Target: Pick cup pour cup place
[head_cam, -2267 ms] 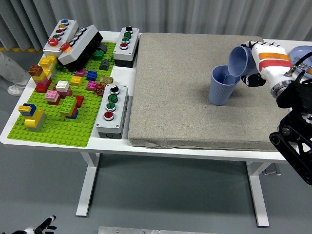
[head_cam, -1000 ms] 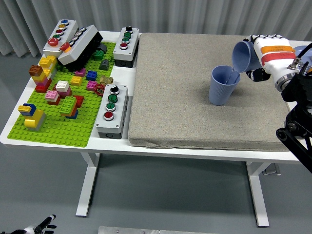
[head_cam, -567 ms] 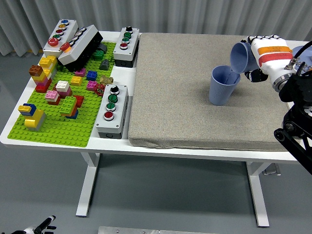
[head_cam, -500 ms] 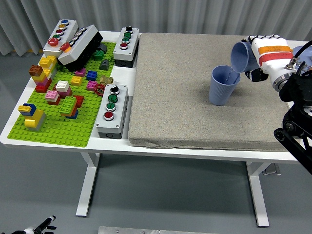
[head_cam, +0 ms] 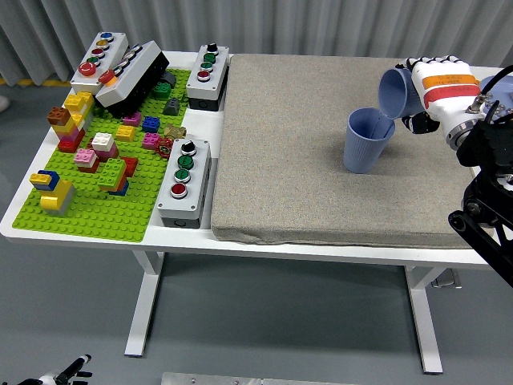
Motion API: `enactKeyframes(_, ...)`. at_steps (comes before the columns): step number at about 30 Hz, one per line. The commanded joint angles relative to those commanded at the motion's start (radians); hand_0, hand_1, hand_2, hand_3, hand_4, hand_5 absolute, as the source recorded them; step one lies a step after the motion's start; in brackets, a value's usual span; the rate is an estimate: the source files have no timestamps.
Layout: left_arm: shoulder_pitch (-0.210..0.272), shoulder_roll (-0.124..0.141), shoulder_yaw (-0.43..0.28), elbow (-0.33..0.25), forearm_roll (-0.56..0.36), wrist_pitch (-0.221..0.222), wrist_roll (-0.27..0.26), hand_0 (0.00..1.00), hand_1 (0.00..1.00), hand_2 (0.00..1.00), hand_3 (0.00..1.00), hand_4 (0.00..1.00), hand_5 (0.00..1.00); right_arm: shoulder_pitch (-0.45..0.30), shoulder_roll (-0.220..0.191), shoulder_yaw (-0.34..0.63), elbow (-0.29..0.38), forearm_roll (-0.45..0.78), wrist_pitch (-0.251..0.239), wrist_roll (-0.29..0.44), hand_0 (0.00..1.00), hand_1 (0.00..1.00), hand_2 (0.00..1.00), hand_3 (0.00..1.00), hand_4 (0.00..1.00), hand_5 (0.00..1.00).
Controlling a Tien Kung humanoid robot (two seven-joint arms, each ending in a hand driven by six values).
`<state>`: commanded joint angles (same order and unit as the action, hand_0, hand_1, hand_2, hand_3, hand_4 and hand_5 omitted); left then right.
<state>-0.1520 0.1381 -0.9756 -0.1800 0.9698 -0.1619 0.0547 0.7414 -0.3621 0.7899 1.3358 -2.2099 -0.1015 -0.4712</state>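
A blue cup stands upright on the grey mat, right of centre. Just above its right rim a second blue cup is held tipped, mouth facing down-left toward the standing cup's opening. My right hand, white with an orange band, is shut around this tilted cup and comes in from the right edge. A thin pale stream runs from the tilted cup into the standing one. My left hand just shows at the bottom left edge.
A green baseplate with several coloured bricks lies at the left. Button boxes stand beside and behind it. A light blue dish peeks in at the right edge, behind my black arm.
Since the earliest frame my right hand has lifted the tilted cup a little up and to the right. Over the last second it has stayed almost still.
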Motion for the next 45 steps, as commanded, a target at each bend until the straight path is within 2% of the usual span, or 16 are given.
enactKeyframes(23,-0.001,0.001,0.002,0.000,-0.002,-0.001,0.000,0.874,0.856,0.862,0.771,0.642,0.953,-0.003,0.003,0.006,0.007,0.023,0.000,-0.008,0.854,0.706,0.607,0.667,0.769,0.142)
enactKeyframes(28,0.000,0.000,0.001,0.000,-0.002,0.000,0.000,0.874,0.856,0.862,0.771,0.642,0.953,-0.015,0.015,0.025,-0.015,0.112,-0.012,0.016,0.854,0.706,0.607,0.667,0.769,0.142)
enactKeyframes(35,0.001,-0.002,0.002,0.000,-0.003,0.000,0.000,0.873,0.856,0.863,0.771,0.642,0.953,-0.047,0.047,0.139,-0.062,0.353,-0.079,0.102,0.853,0.707,0.607,0.666,0.767,0.146)
enactKeyframes(45,0.006,-0.003,0.006,0.000,-0.006,0.000,0.000,0.873,0.856,0.863,0.771,0.641,0.954,-0.071,0.062,0.288,-0.100,0.458,-0.105,0.145,0.853,0.707,0.607,0.665,0.767,0.146)
